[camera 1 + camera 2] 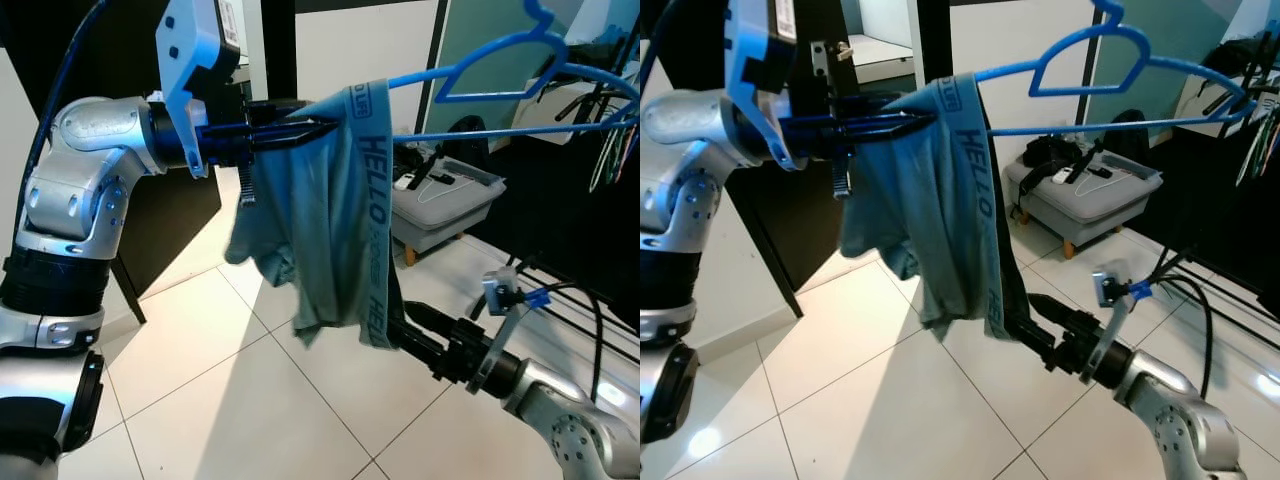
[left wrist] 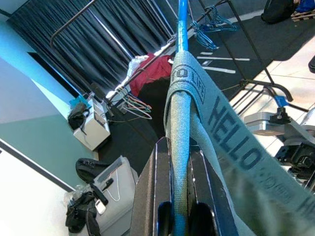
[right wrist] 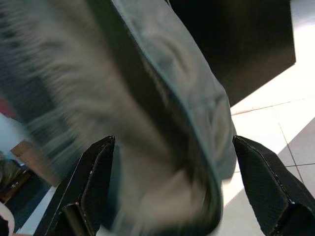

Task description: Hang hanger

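**Hanger held high, garment draped**

My left tool (image 1: pixel 318 128) is clenched on the blue hanger (image 1: pixel 500 70), held up at head height, with grey-blue underwear (image 1: pixel 330 220) draped over its bar. My right tool (image 3: pixel 172 196), fingers spread apart, reaches into the garment's lower hem above the tiled floor (image 1: pixel 250 400).

The left gripper (image 1: pixel 325 127) is reaching out level at head height, jaws clamping together. The right gripper (image 1: pixel 1015 325) is extending low and forward, jaws spreading wide apart.
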Available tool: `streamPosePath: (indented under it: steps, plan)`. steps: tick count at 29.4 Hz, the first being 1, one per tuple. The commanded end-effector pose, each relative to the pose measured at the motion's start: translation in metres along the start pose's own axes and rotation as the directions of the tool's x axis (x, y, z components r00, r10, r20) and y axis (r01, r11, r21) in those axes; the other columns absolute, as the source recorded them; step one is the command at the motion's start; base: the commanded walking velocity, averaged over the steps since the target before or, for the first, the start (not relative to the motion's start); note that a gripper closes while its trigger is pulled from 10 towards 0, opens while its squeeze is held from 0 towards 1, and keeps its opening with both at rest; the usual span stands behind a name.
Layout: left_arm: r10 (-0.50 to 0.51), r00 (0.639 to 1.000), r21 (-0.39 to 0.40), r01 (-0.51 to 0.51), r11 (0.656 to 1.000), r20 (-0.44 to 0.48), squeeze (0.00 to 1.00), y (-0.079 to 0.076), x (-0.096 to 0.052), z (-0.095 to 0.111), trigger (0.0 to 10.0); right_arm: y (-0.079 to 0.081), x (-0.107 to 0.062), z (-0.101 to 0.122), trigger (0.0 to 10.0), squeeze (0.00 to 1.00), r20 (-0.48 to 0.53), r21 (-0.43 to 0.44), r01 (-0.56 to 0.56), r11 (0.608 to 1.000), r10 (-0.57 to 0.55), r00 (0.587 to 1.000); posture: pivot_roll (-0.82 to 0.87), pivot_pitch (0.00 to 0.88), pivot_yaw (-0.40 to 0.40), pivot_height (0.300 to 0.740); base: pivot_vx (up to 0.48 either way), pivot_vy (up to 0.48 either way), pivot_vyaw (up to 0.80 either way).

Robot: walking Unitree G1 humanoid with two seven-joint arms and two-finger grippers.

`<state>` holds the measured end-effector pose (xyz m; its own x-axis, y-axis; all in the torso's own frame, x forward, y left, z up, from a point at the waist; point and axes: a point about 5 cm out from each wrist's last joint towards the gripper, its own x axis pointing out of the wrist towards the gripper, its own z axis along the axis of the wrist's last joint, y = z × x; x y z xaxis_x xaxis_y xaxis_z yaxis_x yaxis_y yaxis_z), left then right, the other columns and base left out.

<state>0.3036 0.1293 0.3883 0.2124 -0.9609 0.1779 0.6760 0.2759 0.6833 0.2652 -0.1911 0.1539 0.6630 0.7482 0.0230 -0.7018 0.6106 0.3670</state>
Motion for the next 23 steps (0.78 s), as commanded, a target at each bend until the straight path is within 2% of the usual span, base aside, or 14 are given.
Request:
streamPosePath:
  steps: [1, 9, 10, 11, 16, 23]
  plan:
    - [0.008, 1.0, 0.012, -0.008, 1.0, 0.014, 0.0, 0.002, -0.001, 0.005, 10.0, 0.003, 0.003, 0.004, 10.0, 0.0, -0.009, -0.018, -0.009, 1.0, 0.009, 1.0, -0.04, 0.0, 0.017, 0.74, 0.0, 0.0, 0.0]
    - [0.009, 1.0, 0.014, -0.009, 1.0, 0.017, 0.0, 0.001, -0.001, 0.005, 10.0, 0.001, 0.003, 0.003, 10.0, 0.0, -0.039, -0.027, 0.007, 1.0, -0.008, 0.999, -0.05, 0.0, 0.017, 0.74, 0.0, 0.0, 0.0]
    - [0.011, 1.0, 0.015, -0.011, 1.0, 0.021, 0.0, 0.001, -0.001, 0.005, 10.0, -0.002, 0.003, 0.001, 10.0, 0.0, -0.064, -0.027, 0.038, 0.999, -0.039, 0.997, -0.05, 0.0, 0.016, 0.74, 0.0, 0.0, 0.0]
    - [0.014, 1.0, 0.017, -0.015, 1.0, 0.023, 0.0, 0.002, -0.001, 0.005, 10.0, -0.006, 0.001, 0.0, 0.0, 0.0, -0.087, -0.025, 0.069, 0.997, -0.071, 0.994, -0.05, 0.0, 0.016, 0.74, 0.0, 0.0, 0.0]
    - [0.022, 1.0, 0.023, -0.023, 0.999, 0.02, 0.0, 0.002, -0.002, 0.006, 10.0, -0.012, -0.005, 0.0, 0.0, 0.0, -0.111, -0.019, 0.121, 0.993, -0.122, 0.986, -0.05, 0.0, 0.016, 0.74, 0.0, 0.0, 0.0]
    - [0.039, 0.999, 0.03, -0.04, 0.999, 0.017, 0.0, 0.005, -0.004, 0.006, 10.0, -0.013, -0.01, 0.002, 0.0, 0.0, -0.119, -0.014, 0.133, 0.991, -0.134, 0.984, -0.05, 0.0, 0.015, 0.74, 0.0, 0.0, 0.0]
